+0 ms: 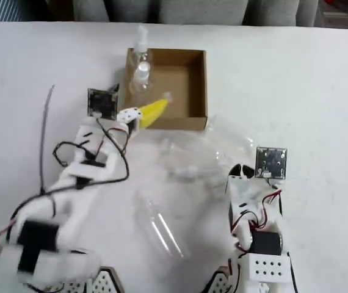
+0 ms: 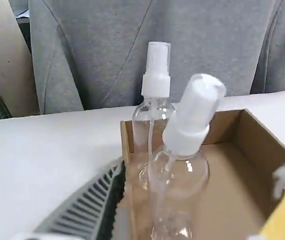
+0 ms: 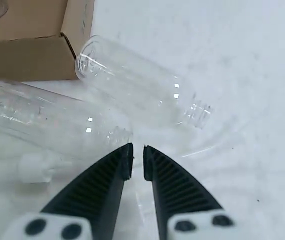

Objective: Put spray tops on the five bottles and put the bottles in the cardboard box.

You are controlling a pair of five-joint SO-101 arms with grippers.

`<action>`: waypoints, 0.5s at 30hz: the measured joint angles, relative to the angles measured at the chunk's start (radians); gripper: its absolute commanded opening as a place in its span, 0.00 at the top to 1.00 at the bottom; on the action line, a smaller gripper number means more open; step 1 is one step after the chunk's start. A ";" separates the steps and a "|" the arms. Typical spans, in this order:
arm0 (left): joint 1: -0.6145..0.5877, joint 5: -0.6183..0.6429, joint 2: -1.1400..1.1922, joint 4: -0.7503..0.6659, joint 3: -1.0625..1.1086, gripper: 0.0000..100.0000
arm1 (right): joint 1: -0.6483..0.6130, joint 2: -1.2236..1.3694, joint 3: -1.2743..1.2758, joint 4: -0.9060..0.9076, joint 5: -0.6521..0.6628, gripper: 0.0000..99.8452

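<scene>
The cardboard box (image 1: 195, 91) (image 2: 252, 135) sits at the table's far middle. Two clear bottles with white spray tops stand in its left part; the farther one (image 2: 155, 100) (image 1: 141, 58) is upright and the nearer one (image 2: 182, 165) (image 1: 140, 78) leans. My left gripper (image 1: 145, 108) (image 2: 202, 205) is at the box's front left and stands open, its grey and yellow jaws wide on either side of the leaning bottle. Two topless bottles (image 3: 137, 82) (image 3: 47, 120) lie just past my right gripper (image 3: 138, 156) (image 1: 242, 170), which is shut and empty. A loose spray top (image 3: 32, 170) (image 1: 189, 172) lies beside them.
Another clear bottle (image 1: 159, 226) lies on the table between the two arm bases. A thin black cable (image 1: 43, 140) runs along the left side. The box's right half (image 1: 180, 79) holds nothing.
</scene>
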 measured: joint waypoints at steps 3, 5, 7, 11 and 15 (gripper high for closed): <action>0.000 -0.003 -0.184 0.189 0.041 0.56 | 0.000 0.000 0.000 0.000 0.000 0.98; 0.000 -0.003 -0.310 0.348 0.051 0.56 | 0.000 0.000 0.000 0.000 0.000 0.98; 0.000 -0.003 -0.430 0.514 0.051 0.56 | 0.000 0.000 0.000 0.000 0.000 0.98; 0.000 -0.003 -0.657 0.852 0.051 0.56 | 0.000 0.000 0.000 0.000 0.000 0.98; 0.000 -0.003 -0.872 1.108 0.051 0.56 | 0.000 0.000 0.000 0.000 0.000 0.98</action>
